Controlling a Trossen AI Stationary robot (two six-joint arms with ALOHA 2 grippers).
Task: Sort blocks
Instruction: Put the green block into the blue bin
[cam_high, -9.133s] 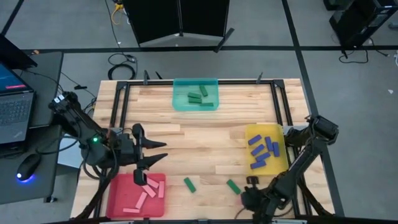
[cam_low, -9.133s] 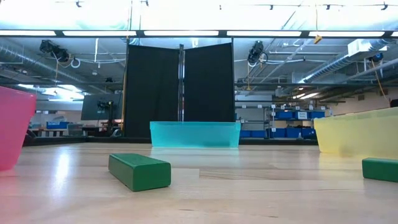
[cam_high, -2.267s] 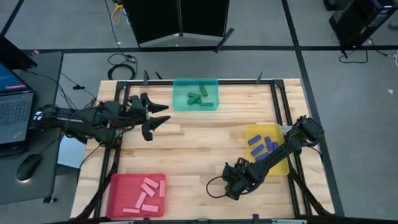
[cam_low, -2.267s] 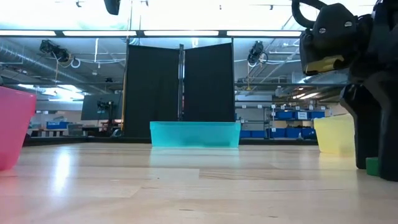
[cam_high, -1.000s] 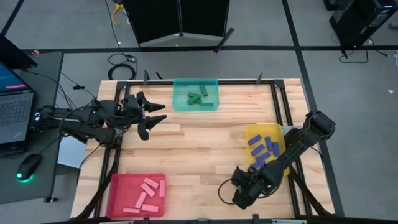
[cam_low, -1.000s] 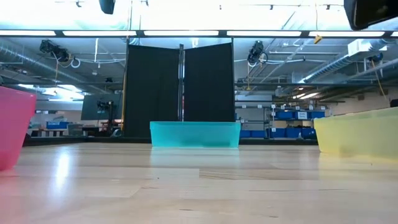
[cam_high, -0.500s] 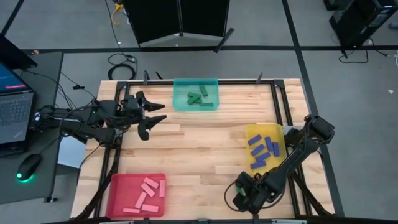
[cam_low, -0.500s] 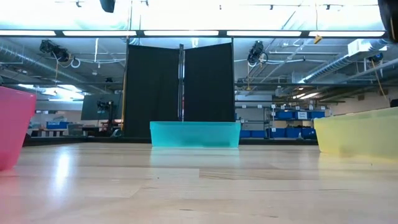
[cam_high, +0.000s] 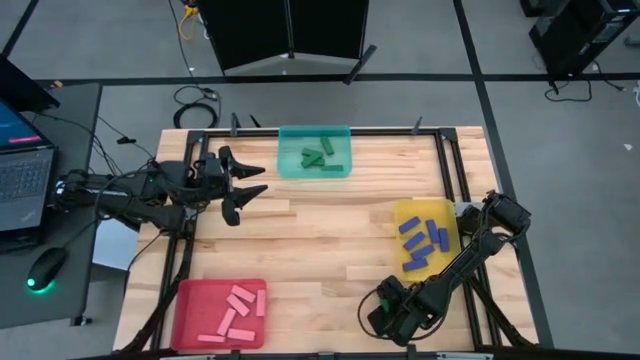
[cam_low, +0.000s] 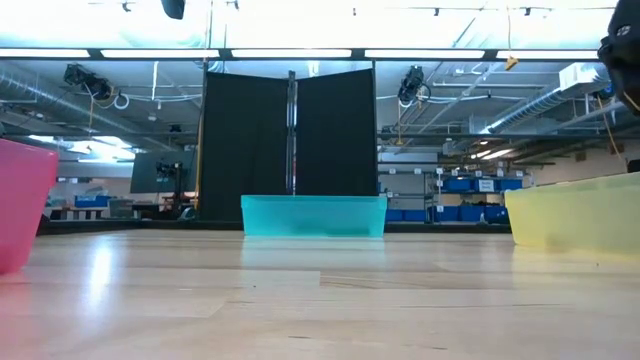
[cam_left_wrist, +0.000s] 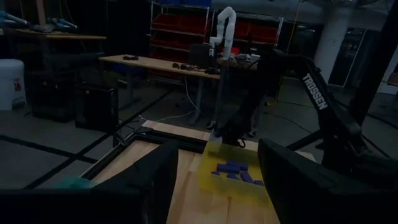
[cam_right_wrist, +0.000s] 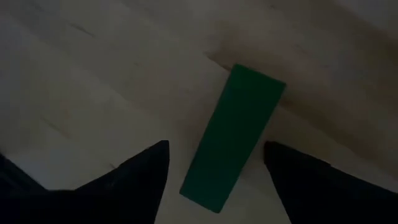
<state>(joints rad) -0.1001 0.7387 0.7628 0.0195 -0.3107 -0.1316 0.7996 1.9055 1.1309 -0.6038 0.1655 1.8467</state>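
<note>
One green block (cam_right_wrist: 233, 134) lies flat on the wooden table near its front edge. My right gripper (cam_right_wrist: 216, 144) points down over it, open, one finger on each long side; I see no touch. In the high view the right gripper (cam_high: 385, 315) hides this block. More green blocks lie in the teal tray (cam_high: 343, 165), blue blocks in the yellow tray (cam_high: 450, 250), and pink blocks in the red tray (cam_high: 190, 305). My left gripper (cam_high: 258, 182) hovers level and open at the far left, holding nothing.
A black metal frame (cam_high: 452, 170) runs along the table's left, far and right sides. A laptop (cam_high: 20, 175) and a mouse (cam_high: 40, 272) sit off the table's left edge. Bare wood (cam_high: 320, 235) lies between the three trays.
My right gripper has sunk toward the table by the front edge and rolled its wrist. It has also shifted a little toward the table's left. The trays have stayed put, but one more green block now lies in the teal tray.
</note>
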